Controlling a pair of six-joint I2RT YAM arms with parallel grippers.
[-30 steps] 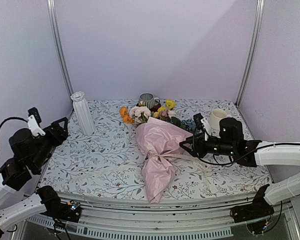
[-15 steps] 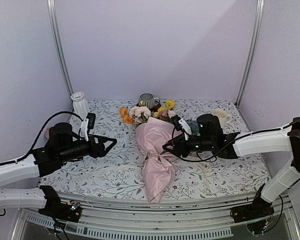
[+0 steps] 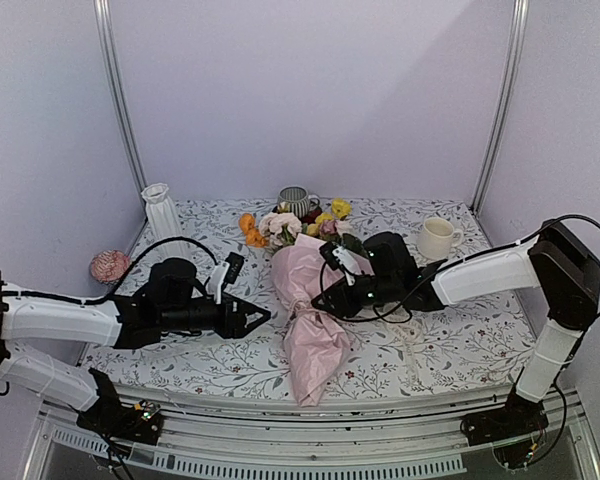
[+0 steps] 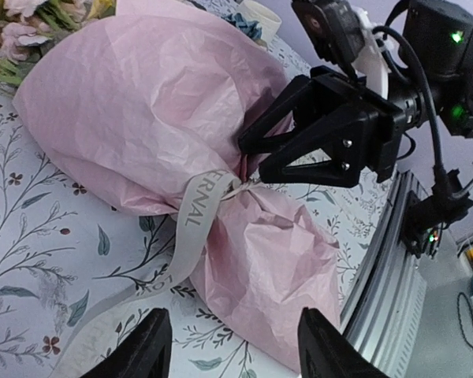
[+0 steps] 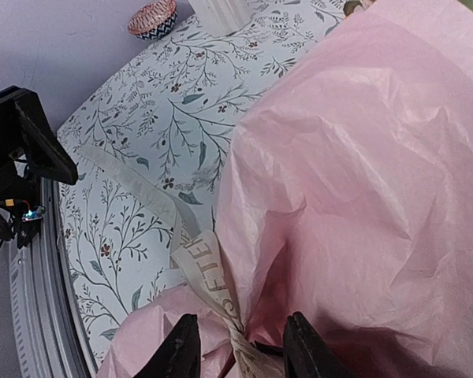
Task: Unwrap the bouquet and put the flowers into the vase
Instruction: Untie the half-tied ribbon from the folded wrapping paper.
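The bouquet (image 3: 315, 300) lies mid-table, a pink tissue cone with its tail toward the front edge, tied at the waist with pale ribbon (image 4: 193, 213). The flowers (image 3: 290, 225) stick out of its far end, orange, cream, pink and yellow. My right gripper (image 3: 318, 300) reaches in from the right; in its wrist view its jaws (image 5: 240, 350) stand open on either side of the ribbon knot (image 5: 236, 315). My left gripper (image 3: 263, 318) is open just left of the waist, with bare tablecloth and the paper tail ahead of it (image 4: 236, 354). The white ribbed vase (image 3: 161, 208) stands at the back left.
A grey striped mug (image 3: 295, 198) sits behind the flowers and a cream mug (image 3: 435, 238) at the back right. A small pink ball-like object (image 3: 109, 265) rests at the left edge. A loose ribbon end (image 5: 126, 177) trails over the cloth toward the left arm.
Both arms have swung in from the sides to the bouquet's waist. The right jaws now straddle the ribbon knot, and both pairs of jaws have narrowed.
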